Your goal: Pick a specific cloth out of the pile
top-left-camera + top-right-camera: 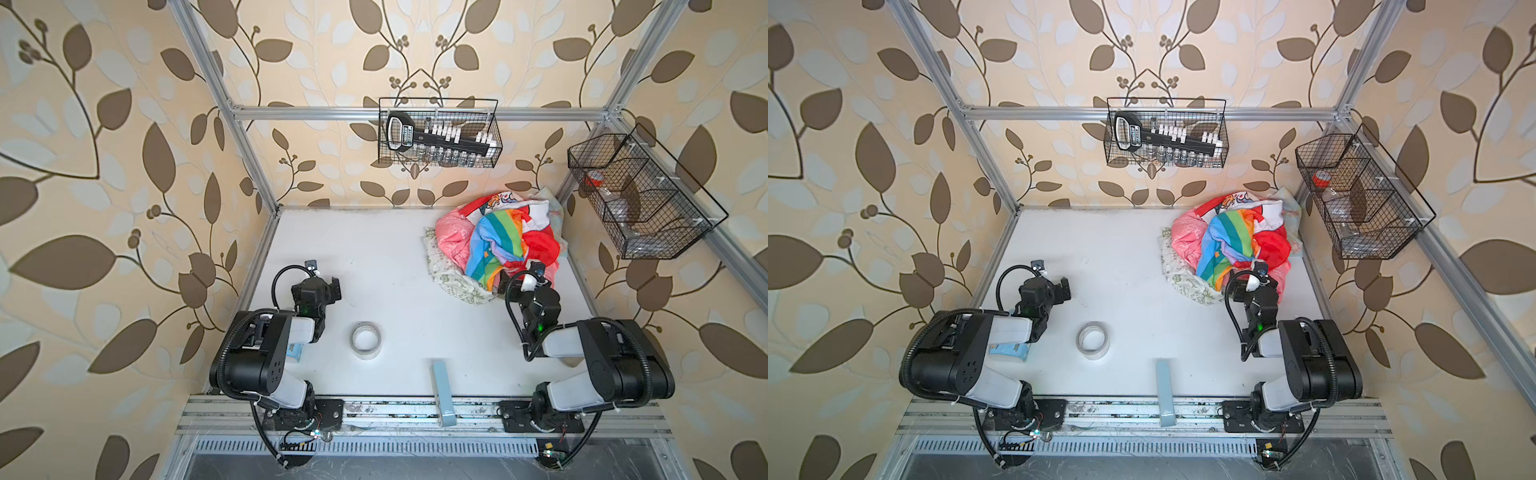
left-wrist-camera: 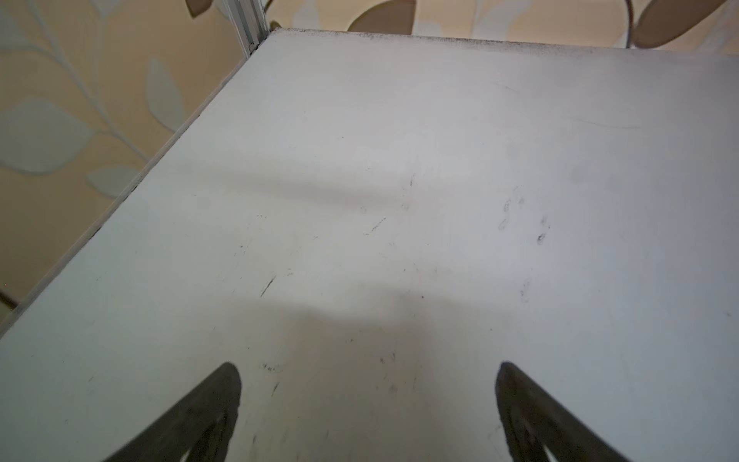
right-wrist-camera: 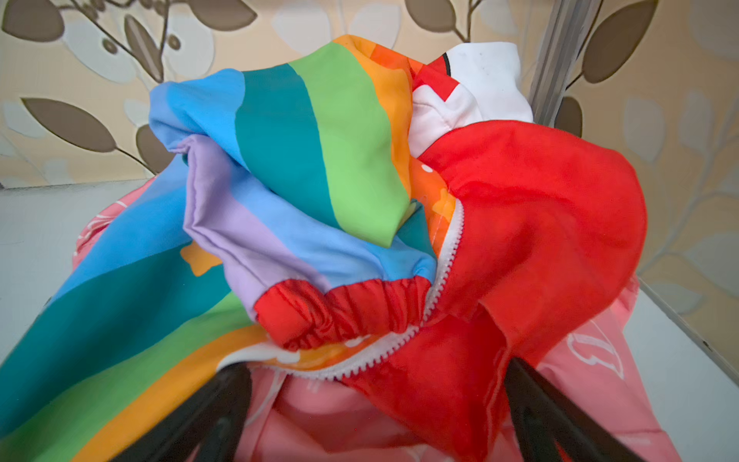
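Well, right gripper [image 3: 376, 368] fingers spread at pile [image 1: 498, 237] 6 o'clock edge. The pink cloth [image 1: 451, 235] shows at 9 o'clock, partly under the rainbow cloth [image 3: 280, 160]. Closing here could pinch both layers. Left gripper [image 2: 368, 366] fingers spread too.

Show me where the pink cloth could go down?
The bare middle of the table, between the left arm, the tape roll and the pile, is best. The back left corner is bare too. Crowded: back right, where the right arm reaches the pile.
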Controlling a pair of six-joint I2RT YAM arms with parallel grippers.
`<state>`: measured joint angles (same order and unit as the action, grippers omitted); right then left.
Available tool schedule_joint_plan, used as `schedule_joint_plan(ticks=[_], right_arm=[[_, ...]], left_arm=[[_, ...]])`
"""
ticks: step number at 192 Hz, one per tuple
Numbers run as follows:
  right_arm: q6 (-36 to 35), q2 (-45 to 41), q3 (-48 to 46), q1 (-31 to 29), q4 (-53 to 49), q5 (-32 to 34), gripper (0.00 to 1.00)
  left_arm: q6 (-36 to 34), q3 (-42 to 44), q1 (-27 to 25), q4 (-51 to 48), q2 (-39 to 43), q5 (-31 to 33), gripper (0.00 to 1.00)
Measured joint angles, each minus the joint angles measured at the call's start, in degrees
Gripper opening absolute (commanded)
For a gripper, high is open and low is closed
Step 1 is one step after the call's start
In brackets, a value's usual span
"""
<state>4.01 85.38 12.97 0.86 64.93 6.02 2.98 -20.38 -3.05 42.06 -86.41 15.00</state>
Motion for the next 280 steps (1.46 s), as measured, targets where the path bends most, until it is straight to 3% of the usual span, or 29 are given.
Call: schedule_joint_plan(ticks=[203,217,233,280], right_arm=[[-0.1,-0.2,0.0,-0.3,-0.3,0.5,0.99],[-0.4,-2.1,0.9,-1.9,-4.5,2.6,0.99],[-0.6,-6.7,3.7,-4.1,-12.9,5.2,1.00],[3.1,-21.8,11.2,-5.3,-31.7,9.0,0.99]], left_arm=[[0.0,0.0,0.0,0.0,0.0,0.0,0.99],[0.0,0.0,0.0,-0.6,0.5,0.3,0.99],[0.6,-1.8,0.0,-8.1,3.9,0.8,0.99],[1.5,-13.6,0.0,-24.1,13.4,-1.6,0.99]])
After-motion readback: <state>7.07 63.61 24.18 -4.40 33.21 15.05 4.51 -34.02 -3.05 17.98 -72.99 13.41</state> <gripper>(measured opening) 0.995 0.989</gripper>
